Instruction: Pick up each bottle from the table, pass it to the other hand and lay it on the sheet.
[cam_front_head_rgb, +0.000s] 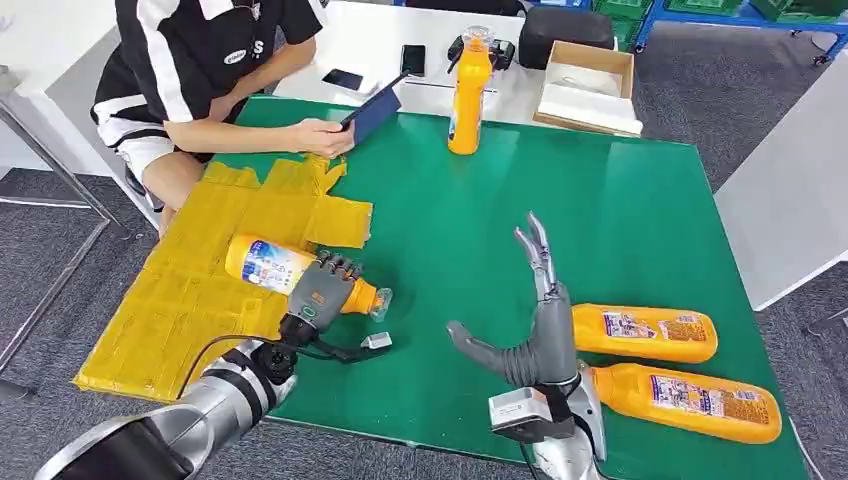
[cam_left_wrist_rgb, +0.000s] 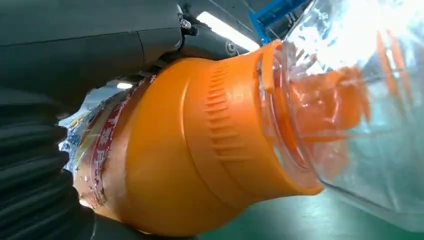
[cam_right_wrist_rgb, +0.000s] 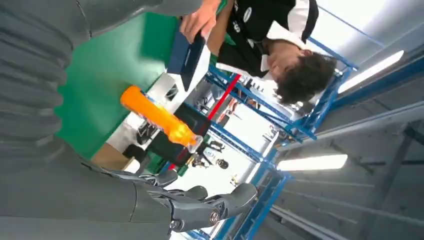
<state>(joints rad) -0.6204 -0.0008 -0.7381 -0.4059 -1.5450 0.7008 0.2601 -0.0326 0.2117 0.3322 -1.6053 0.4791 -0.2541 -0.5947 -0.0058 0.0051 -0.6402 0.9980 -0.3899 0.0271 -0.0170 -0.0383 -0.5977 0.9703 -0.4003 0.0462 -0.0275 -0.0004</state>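
My left hand (cam_front_head_rgb: 322, 288) grips an orange bottle (cam_front_head_rgb: 268, 265) lying sideways at the right edge of the yellow sheet (cam_front_head_rgb: 190, 290), its clear cap toward the green mat. The left wrist view shows that bottle (cam_left_wrist_rgb: 200, 150) close up against the hand (cam_left_wrist_rgb: 35, 170). My right hand (cam_front_head_rgb: 535, 320) is raised above the mat, fingers spread and holding nothing; its fingers (cam_right_wrist_rgb: 200, 207) show in the right wrist view. Two orange bottles (cam_front_head_rgb: 645, 332) (cam_front_head_rgb: 690, 400) lie on the mat just right of that hand. A third bottle (cam_front_head_rgb: 469, 90) (cam_right_wrist_rgb: 157, 116) stands upright at the mat's far edge.
A person (cam_front_head_rgb: 200, 60) sits at the far left corner holding a dark tablet (cam_front_head_rgb: 372, 112) over the green mat (cam_front_head_rgb: 600, 200). A cardboard box (cam_front_head_rgb: 588, 85), phones and a black case lie on the white table behind. The small grey block by my left hand is its wrist camera.
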